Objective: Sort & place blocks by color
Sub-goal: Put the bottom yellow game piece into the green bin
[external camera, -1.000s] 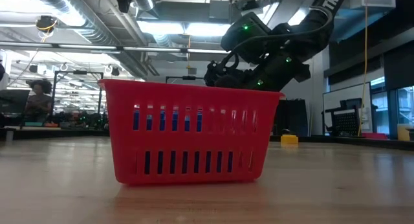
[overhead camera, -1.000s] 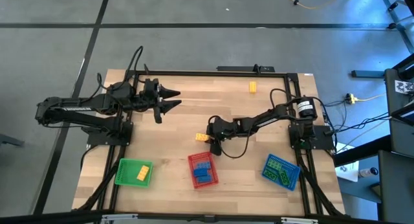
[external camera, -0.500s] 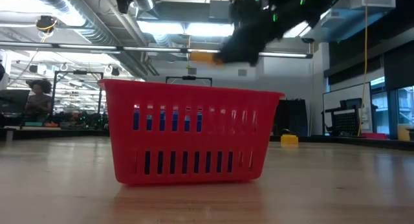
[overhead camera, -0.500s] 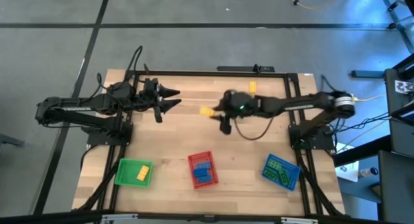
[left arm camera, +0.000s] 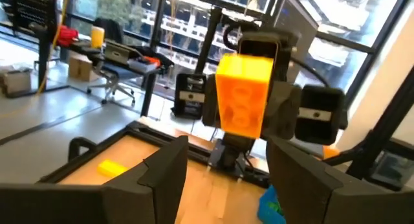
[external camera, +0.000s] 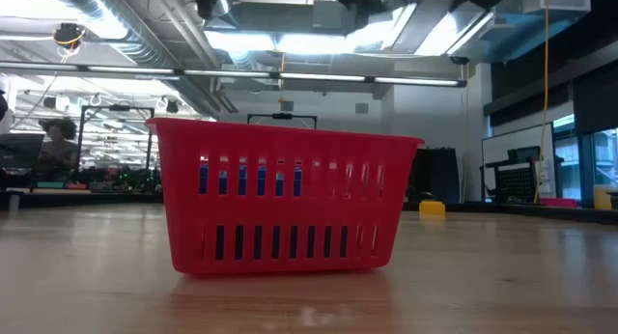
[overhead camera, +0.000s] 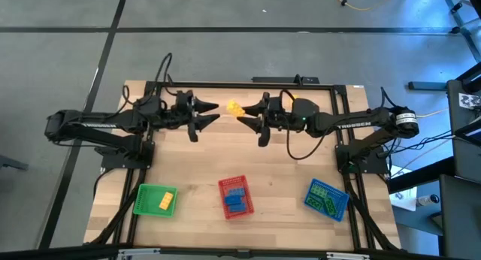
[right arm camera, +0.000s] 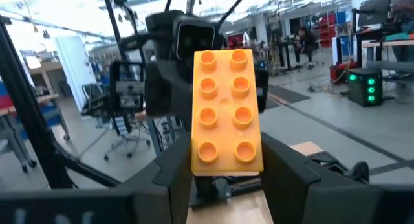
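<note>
1. Meanwhile, at the left of the worktop (overhead camera: 203, 158), the green tray (overhead camera: 154, 200) near its front edge holds one yellow block (overhead camera: 166, 201), apparently the colour's chosen home.
2. Above the rear half of the worktop, the left end effector (overhead camera: 214, 114) points toward the middle with its fingers (left arm camera: 163, 172) spread and empty, seemingly ready to receive a handover.
3. Between the two arms, a yellow block in transit (overhead camera: 234, 107) is held aloft, pinched in the right end effector (overhead camera: 245, 113), which faces the left one at close range; the right wrist view shows its studded face (right arm camera: 226, 111) upright between the fingers.
4. At centre front, the red tray (overhead camera: 233, 197) carries blue blocks (overhead camera: 235, 198).
5. Farther right at the rear, another yellow block (overhead camera: 304, 104) lies on the worktop, not yet sorted.
6. At right front, the blue tray (overhead camera: 327, 198) holds green blocks (overhead camera: 328, 202). Passing the brick across likely lets the left arm reach the green tray.
</note>
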`<state>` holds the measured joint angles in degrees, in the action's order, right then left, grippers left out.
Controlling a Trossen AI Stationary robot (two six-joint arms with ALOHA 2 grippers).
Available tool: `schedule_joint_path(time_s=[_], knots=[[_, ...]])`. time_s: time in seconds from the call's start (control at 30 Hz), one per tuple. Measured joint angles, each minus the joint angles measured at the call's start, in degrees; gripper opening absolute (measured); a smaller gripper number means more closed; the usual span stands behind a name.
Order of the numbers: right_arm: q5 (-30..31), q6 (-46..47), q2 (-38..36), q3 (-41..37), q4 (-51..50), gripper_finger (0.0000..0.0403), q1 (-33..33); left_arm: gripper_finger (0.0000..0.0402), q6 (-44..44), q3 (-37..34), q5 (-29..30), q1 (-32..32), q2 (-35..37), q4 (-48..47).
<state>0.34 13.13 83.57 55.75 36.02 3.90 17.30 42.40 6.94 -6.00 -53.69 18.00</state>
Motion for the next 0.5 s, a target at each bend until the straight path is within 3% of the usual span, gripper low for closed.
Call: schedule_joint_path(time_s=[0.23, 0.5], knots=[[0.00, 1.25, 0.00, -0.02, 0.18, 0.0146, -0.02, 0.0244, 1.86, 0.75, -0.76, 0.02, -5.19, 3.94], [-0.50, 1.39, 0.00, -0.02, 0.07, 0.0146, -0.02, 0.0285, -2.79, 6.00, -2.10, 0.07, -10.95, 4.36]])
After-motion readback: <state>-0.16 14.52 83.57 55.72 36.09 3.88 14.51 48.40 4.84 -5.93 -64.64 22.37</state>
